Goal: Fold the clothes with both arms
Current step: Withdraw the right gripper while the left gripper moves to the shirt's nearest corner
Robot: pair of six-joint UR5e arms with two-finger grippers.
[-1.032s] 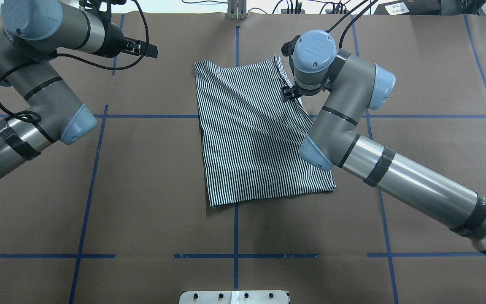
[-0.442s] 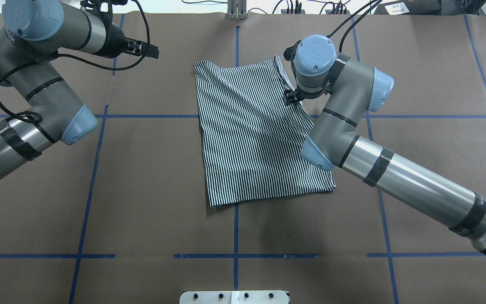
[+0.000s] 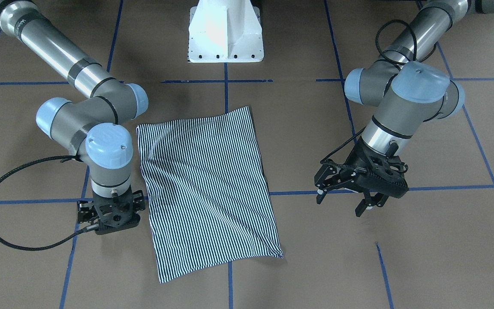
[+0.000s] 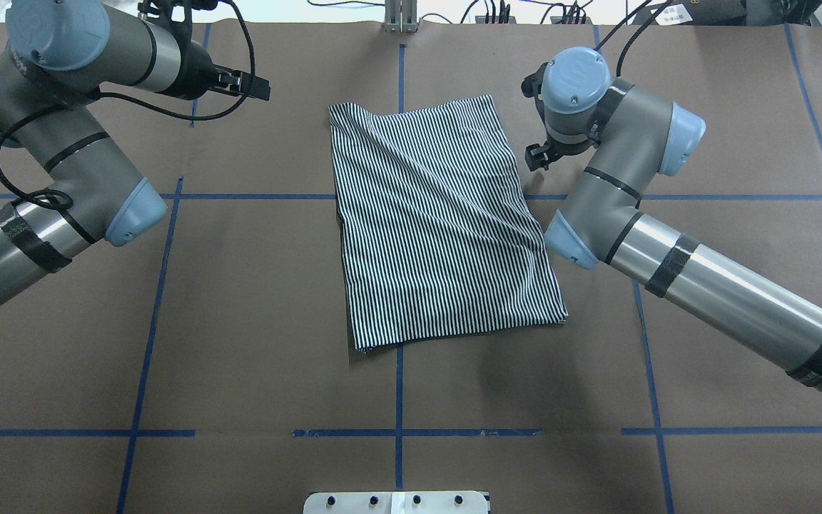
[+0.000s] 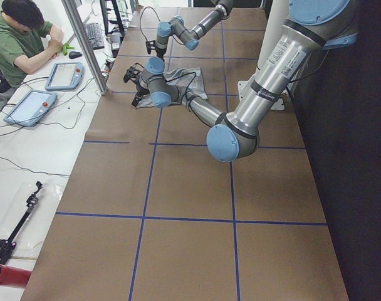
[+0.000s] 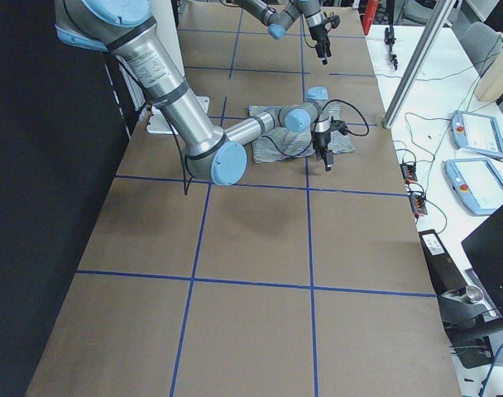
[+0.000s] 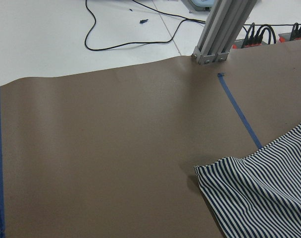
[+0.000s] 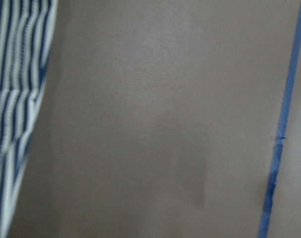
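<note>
The clothes are one navy-and-white striped shirt (image 4: 439,221), folded into a slanted rectangle and lying flat at the table's middle (image 3: 206,184). Its collar and placket are hidden in the fold. My right gripper (image 4: 534,157) points down just beyond the shirt's far right edge, apart from the cloth (image 3: 110,221). It looks open and holds nothing. Its wrist view shows only a strip of the shirt (image 8: 12,99) beside bare brown paper. My left gripper (image 3: 341,205) hangs open and empty well away from the shirt, off its far left corner (image 4: 257,86). That corner of the shirt (image 7: 269,198) shows in the left wrist view.
Brown paper with blue tape lines (image 4: 161,285) covers the table. The white pedestal base (image 3: 225,32) stands at the robot's edge. An aluminium post (image 4: 399,18) rises at the far edge. A seated person (image 5: 24,37) and cables are beyond it.
My right gripper has moved right, off the shirt's far right edge. The raised flap there now lies flat. The left arm has barely moved.
</note>
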